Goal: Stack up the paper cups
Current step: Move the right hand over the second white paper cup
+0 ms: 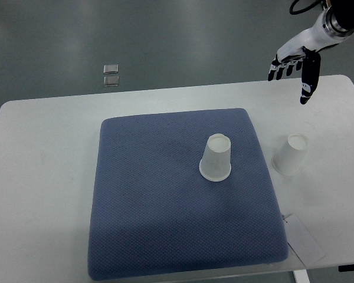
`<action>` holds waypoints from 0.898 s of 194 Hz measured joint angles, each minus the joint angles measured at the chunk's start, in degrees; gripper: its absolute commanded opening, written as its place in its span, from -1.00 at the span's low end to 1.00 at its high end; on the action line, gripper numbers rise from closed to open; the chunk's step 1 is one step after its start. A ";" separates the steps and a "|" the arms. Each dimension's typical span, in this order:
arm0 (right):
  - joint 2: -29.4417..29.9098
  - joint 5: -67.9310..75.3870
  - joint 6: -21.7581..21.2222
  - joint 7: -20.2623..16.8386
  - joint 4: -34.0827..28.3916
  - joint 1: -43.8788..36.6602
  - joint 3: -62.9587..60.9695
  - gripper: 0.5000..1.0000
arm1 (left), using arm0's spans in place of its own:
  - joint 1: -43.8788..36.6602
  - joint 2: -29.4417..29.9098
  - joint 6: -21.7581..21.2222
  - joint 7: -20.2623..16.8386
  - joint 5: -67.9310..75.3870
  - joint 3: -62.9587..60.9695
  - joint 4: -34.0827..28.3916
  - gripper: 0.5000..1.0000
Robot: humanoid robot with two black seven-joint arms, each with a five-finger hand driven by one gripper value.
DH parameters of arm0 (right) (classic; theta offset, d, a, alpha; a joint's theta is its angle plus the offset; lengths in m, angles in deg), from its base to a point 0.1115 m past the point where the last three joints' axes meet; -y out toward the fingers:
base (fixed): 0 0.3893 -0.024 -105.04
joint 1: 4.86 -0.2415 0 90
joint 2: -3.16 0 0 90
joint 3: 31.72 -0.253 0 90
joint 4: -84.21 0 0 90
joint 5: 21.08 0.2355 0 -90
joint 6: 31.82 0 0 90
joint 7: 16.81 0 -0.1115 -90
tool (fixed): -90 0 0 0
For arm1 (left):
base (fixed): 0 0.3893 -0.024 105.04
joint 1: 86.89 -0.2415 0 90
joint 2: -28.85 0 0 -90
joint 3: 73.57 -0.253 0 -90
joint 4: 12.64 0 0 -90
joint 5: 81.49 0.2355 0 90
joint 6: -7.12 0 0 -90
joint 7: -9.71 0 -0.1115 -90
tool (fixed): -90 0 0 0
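Observation:
Two white paper cups stand upside down. One cup sits on the blue mat, right of its middle. The other cup stands on the white table just off the mat's right edge. My right hand hangs in the air above the table's far right edge, well beyond both cups. Its fingers are spread and hold nothing. The left arm is out of view.
The white table carries the mat. A flat white card lies at the mat's near right corner. Two small grey squares lie on the floor beyond the table.

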 measured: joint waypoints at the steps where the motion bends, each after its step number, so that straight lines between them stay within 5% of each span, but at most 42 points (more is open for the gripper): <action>1: 0.02 0.00 -0.05 -0.12 -0.12 -0.01 0.04 0.67 | 0.00 0.00 0.00 0.00 0.00 0.00 0.00 1.00; 73: -0.78 0.16 0.80 -1.49 -1.04 2.87 0.57 0.66 | 0.01 0.00 0.00 -0.02 0.00 0.00 0.00 1.00; 174: -0.63 -1.17 10.10 -1.42 -0.21 13.36 0.35 0.65 | 0.02 0.00 0.00 -0.02 0.00 0.00 0.00 1.00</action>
